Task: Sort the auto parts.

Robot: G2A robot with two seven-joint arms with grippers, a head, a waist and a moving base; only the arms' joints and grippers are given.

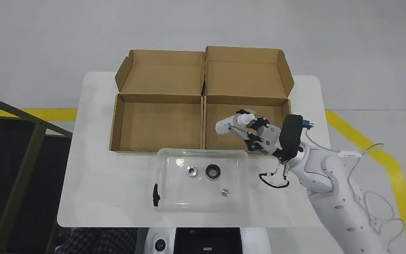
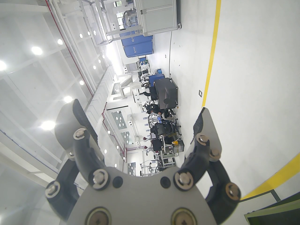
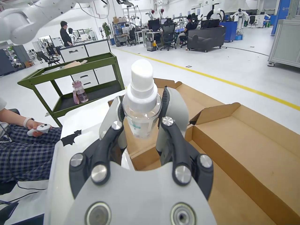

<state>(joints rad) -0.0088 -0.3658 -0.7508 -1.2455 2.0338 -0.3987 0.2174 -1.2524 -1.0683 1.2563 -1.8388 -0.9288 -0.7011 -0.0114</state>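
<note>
Small clear plastic spray bottle with white cap (image 3: 141, 71) is pinched around its body by right gripper (image 3: 142, 108), held over right-hand brown cardboard box (image 1: 219, 143), near wall shared with left-hand cardboard box (image 1: 155, 124). Left gripper (image 2: 140, 108) spread wide, empty, raised away from table. Black ring (image 1: 212, 170) and small metal parts (image 1: 189, 170) wait in clear plastic tray (image 1: 166, 155). Risk, I'd say: smooth round bottle slips or pivots in grip, or, let go too near shared wall, tips into wrong box.

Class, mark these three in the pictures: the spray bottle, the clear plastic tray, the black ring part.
spray bottle (image 3: 141, 110), right wrist view, clear body.
clear plastic tray (image 1: 189, 192), top view, bare floor.
black ring part (image 1: 212, 171), top view, its centre.
</note>
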